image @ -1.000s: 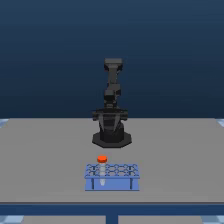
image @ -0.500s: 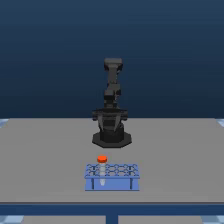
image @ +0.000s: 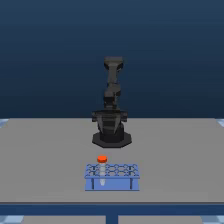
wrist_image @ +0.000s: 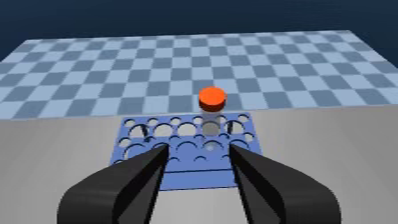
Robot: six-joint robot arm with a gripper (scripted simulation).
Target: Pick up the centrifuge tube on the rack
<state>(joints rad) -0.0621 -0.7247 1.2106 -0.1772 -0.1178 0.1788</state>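
Wrist view: centrifuge tube (wrist_image: 211,107) beyond open gripper (wrist_image: 197,149).

Lighting even and flat in both views; no single source discernible. Exterior view: dim dark-blue backdrop, soft overall, low detail; my arm (image: 111,105) reads as a near-black mass with little surface shading. The rack (image: 111,177) is blurry, its holes smeared. No distinct cast shadows on the table (image: 45,155). Wrist view: brighter, slightly soft; my fingers (wrist_image: 133,185) are dark with faint grey highlights along the edges. No glare. No edge distortion noted.
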